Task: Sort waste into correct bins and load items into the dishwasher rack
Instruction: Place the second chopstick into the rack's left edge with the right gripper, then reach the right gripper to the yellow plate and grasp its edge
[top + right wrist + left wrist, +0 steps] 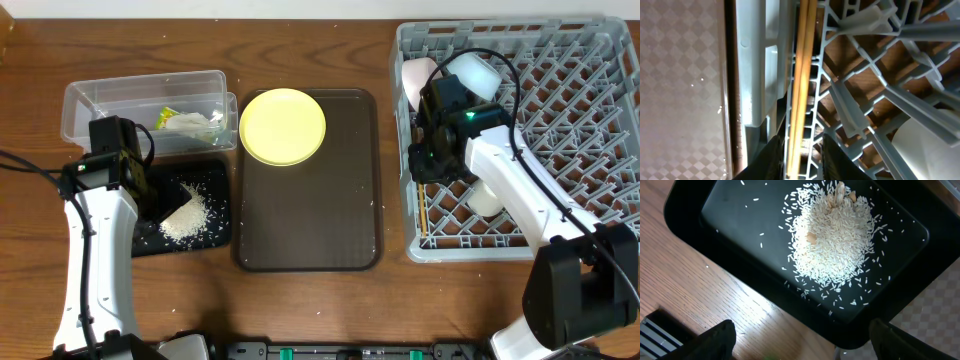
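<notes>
1. Near left: the black tray (735, 245) holds the rice (835, 235) in 1 heap, with loose grains scattered around it inside the rim. The left gripper (802, 342) hovers over the tray's near edge, fingers spread wide and empty. Treat the food scraps as sorted.

2. Near right: the chopsticks (800, 75) lie along the left edge of the rack (560, 90), down in its lattice. The right gripper (802, 160) straddles them, 1 finger on each side. You cannot tell from the wrist view whether it grips them or has let go. Judge this step as placement in hand or just finished.

3. Further in, a white round piece (487, 200) sits in the rack, partly hidden by the right arm. You cannot tell whether it is a cup or a bowl.

4. Centre: the brown tray (310, 220) carries only the plate (283, 125), at its far end. This is the 1 item not yet loaded.

5. Far left: the tub (90, 105) holds the wrapper (165, 117) and the tissue (195, 125). Treat both as sorted.

6. Far right: 2 pale bowls (478, 70) sit in the rack's far left corner.

7. Left to do, as judged: move the plate into the rack.
</notes>
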Controlling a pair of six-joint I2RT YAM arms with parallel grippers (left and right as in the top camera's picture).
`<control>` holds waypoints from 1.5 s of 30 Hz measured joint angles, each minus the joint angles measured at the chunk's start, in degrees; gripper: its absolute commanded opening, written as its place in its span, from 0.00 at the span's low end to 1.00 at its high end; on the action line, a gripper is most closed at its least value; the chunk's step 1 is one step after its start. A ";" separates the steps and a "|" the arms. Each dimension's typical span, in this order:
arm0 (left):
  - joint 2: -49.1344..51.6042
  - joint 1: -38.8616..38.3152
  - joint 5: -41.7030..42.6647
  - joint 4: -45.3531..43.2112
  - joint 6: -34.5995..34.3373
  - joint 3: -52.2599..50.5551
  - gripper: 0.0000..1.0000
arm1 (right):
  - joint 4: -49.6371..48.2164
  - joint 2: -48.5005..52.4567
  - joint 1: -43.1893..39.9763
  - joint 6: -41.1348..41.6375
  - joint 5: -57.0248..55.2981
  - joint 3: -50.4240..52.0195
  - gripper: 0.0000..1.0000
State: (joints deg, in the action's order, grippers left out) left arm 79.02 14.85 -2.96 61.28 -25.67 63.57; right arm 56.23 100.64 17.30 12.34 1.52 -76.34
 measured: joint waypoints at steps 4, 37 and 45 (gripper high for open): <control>0.00 0.00 -0.02 0.00 0.00 0.00 0.88 | 0.07 0.00 0.00 0.00 0.02 -0.26 0.28; 0.00 0.00 1.11 0.00 0.00 0.00 0.88 | -47.15 21.86 14.51 7.69 2.82 -8.68 0.51; 0.00 0.00 1.16 -0.02 0.00 0.00 0.88 | -46.93 26.27 14.99 11.50 0.79 -8.68 0.31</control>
State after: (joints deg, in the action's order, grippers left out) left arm 79.02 14.85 -1.80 61.25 -25.67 63.57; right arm 9.30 126.91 32.29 23.83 2.31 -85.01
